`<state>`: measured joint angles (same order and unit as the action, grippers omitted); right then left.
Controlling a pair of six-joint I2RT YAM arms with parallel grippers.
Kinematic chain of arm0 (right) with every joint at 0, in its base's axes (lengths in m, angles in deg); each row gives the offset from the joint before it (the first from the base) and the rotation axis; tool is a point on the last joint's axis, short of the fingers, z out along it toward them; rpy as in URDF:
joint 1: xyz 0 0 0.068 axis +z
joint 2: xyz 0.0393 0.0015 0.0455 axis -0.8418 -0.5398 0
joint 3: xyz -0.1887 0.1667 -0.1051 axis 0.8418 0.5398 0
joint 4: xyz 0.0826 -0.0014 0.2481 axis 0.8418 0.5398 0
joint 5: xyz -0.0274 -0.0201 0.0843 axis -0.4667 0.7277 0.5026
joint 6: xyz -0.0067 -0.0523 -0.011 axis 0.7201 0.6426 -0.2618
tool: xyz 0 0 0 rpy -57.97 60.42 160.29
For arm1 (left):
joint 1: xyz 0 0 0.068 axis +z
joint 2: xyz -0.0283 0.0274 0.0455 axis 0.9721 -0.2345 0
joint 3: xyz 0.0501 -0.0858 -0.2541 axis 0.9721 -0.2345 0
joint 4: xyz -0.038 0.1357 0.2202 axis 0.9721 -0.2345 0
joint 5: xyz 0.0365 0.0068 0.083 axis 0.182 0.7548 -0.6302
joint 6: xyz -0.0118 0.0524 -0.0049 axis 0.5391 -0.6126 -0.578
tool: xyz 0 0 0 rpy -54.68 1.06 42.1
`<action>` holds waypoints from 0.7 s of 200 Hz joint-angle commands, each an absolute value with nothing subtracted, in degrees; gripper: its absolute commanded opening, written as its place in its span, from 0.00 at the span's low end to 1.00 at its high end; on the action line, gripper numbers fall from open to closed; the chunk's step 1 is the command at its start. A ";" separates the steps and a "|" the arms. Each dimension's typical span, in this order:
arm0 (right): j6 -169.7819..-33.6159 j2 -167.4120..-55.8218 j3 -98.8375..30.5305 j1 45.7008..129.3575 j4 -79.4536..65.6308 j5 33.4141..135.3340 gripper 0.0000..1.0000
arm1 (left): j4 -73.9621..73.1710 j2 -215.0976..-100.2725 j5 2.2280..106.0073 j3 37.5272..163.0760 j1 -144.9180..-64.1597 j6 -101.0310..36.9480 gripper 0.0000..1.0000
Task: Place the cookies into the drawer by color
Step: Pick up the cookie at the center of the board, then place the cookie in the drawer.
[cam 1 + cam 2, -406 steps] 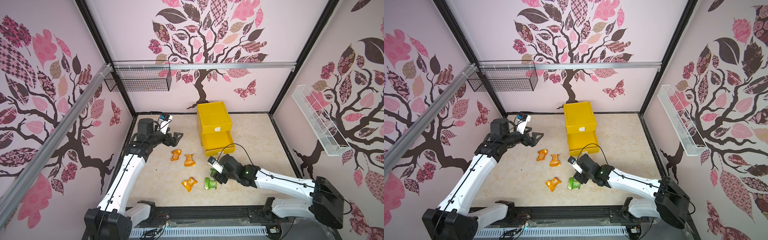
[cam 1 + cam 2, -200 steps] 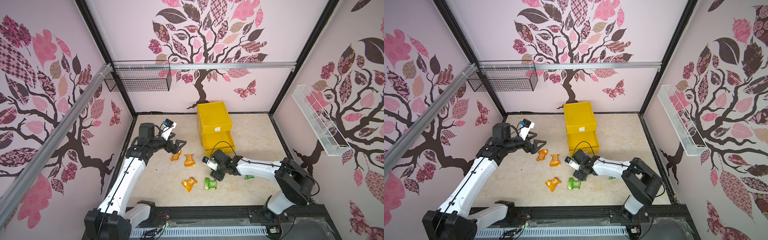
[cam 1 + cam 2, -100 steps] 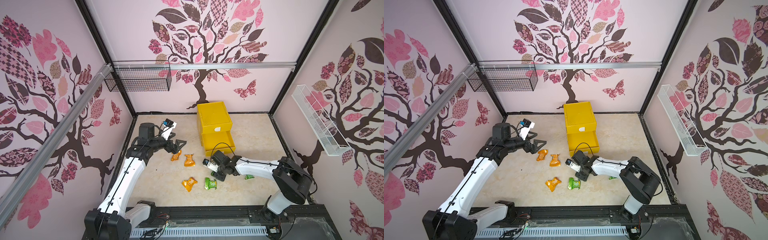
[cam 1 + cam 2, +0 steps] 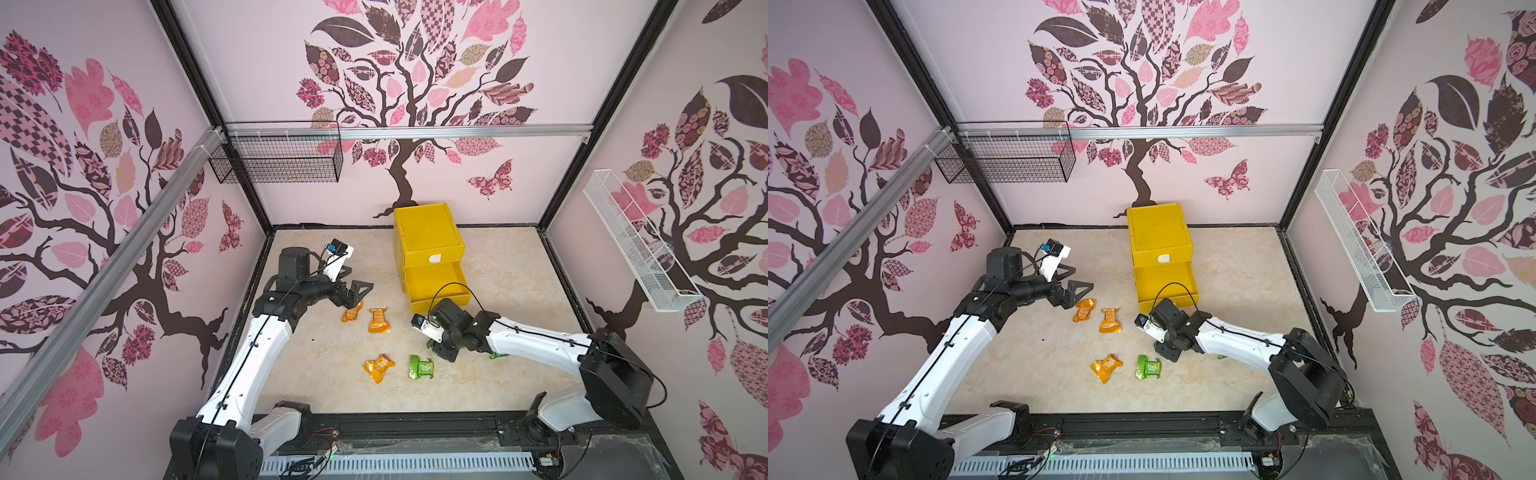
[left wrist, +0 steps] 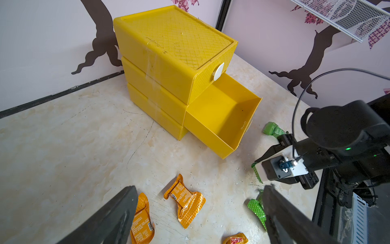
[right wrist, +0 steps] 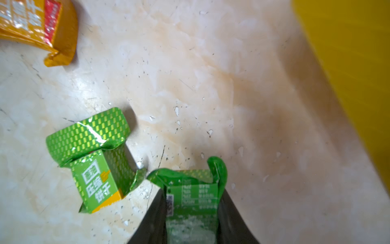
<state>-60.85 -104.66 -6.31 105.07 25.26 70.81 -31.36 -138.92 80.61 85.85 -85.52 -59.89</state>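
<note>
Right gripper [image 6: 192,193] is clamped narrow on a green packet [image 6: 190,181], held low near the open middle drawer [image 4: 436,282]; left gripper [image 4: 353,293] gapes wide above the orange packets [image 4: 378,321]. Risks: slick foil may slip from the jaws on the lift, and the second green packet [image 6: 95,158], just beside, may snag and drag.

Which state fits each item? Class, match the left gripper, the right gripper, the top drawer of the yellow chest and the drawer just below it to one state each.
Things:
1. left gripper
2. right gripper
3. top drawer
4. drawer below it

States:
A. pulled out, nothing visible inside
B. shut on green cookie packet
C. pushed in
D. open, near orange packets

Pairs: 1-D, 2-B, 3-C, 4-A
</note>
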 commanded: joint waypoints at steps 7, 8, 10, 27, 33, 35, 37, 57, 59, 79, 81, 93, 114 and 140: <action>-63.45 -98.38 -6.34 104.93 29.00 70.13 0.27 | -30.95 -139.21 81.70 85.36 -86.09 -60.46 0.97; -63.51 -98.23 -6.35 104.90 29.01 70.16 0.27 | -30.90 -139.21 81.66 85.37 -86.10 -60.44 0.97; -63.56 -97.82 -6.35 104.93 29.17 70.17 0.27 | -30.87 -139.25 81.65 85.31 -86.04 -60.52 0.97; -64.47 -94.69 -6.69 104.91 29.59 69.59 0.27 | -30.05 -139.64 81.48 84.91 -86.23 -60.40 0.97; -64.96 -93.80 -7.01 104.89 29.62 69.48 0.26 | -30.02 -139.80 81.51 85.03 -86.47 -60.35 0.97; -65.11 -93.49 -7.16 104.88 29.61 69.43 0.26 | -30.10 -139.84 81.52 85.07 -86.51 -60.34 0.97; -65.23 -93.23 -7.32 104.88 29.61 69.46 0.26 | -30.19 -139.83 81.53 85.24 -86.58 -60.31 0.97; -66.66 -91.66 -9.88 104.83 30.15 69.91 0.26 | -30.69 -139.64 81.88 85.51 -86.68 -60.15 0.97; -66.76 -91.59 -10.18 104.80 30.27 69.85 0.26 | -30.73 -139.64 81.84 85.44 -86.65 -60.24 0.97; -68.68 -91.85 -13.36 104.72 29.89 68.92 0.25 | -29.48 -139.65 81.64 84.44 -86.72 -60.26 0.97; -69.02 -91.97 -13.66 104.75 29.76 68.70 0.25 | -29.46 -139.65 81.62 84.49 -86.72 -60.25 0.97; -71.47 -92.80 -15.65 104.54 29.13 67.62 0.25 | -29.84 -139.49 81.81 84.82 -86.89 -60.02 0.97; -76.03 -95.44 -19.72 104.44 28.42 64.42 0.24 | -30.25 -139.03 81.69 84.79 -86.87 -60.37 0.97; -79.27 -98.44 -23.69 104.35 25.68 61.47 0.21 | -29.58 -139.08 81.60 84.48 -86.98 -59.57 0.97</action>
<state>-73.72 -95.46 -19.73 104.68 28.63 65.63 -30.51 -139.68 80.98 85.17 -86.61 -59.85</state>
